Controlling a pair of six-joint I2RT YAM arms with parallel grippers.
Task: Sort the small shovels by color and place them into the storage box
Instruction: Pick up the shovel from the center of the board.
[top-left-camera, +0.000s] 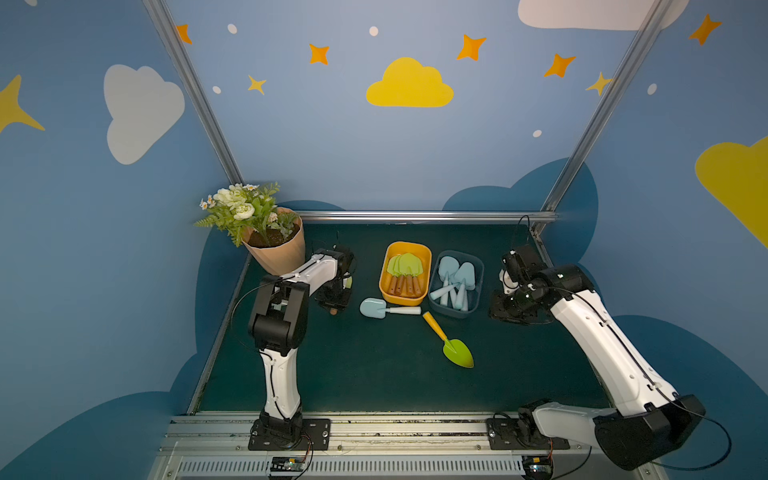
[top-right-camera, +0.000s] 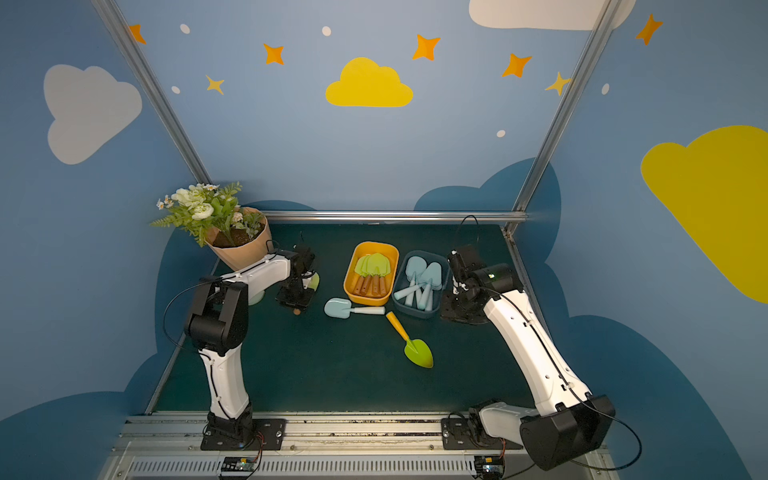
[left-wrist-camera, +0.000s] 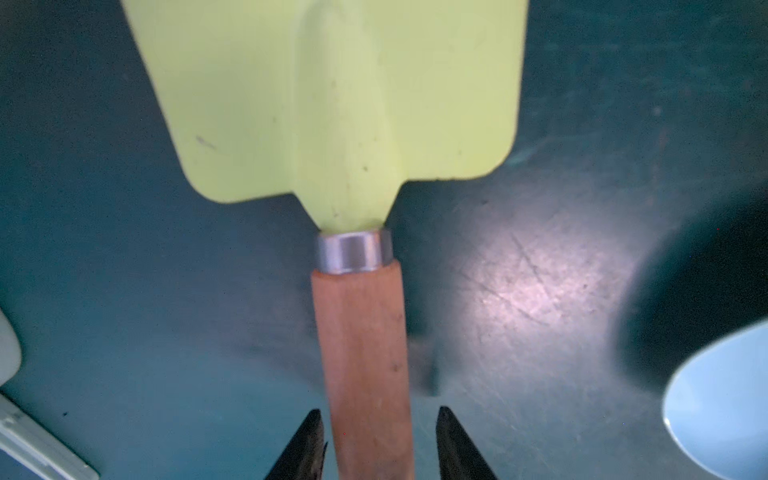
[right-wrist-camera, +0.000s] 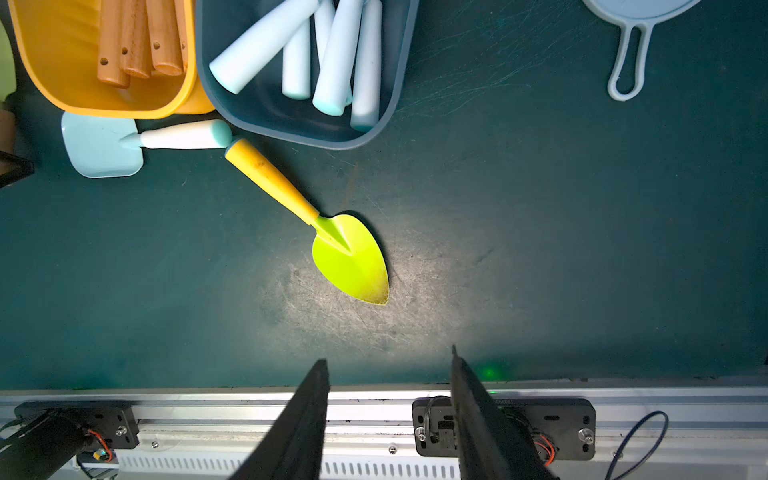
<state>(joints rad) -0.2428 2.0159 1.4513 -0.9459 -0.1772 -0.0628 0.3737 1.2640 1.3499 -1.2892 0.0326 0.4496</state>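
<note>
Jaws of L gripper (left-wrist-camera: 379, 410) stood apart astride wooden handle of green shovel (left-wrist-camera: 332, 104), gap on one side; R gripper (right-wrist-camera: 387, 355) jaws apart above mat (right-wrist-camera: 582, 249).

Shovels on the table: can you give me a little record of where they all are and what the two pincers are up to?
Yellow box: green shovels with brown handles
Dark box: light blue shovels
Loose on mat: lone blue shovel; orange-handled green shovel
Left pincer: astride the handle of a brown-handled green shovel, gap showing on one side
Right pincer: open, empty
</note>
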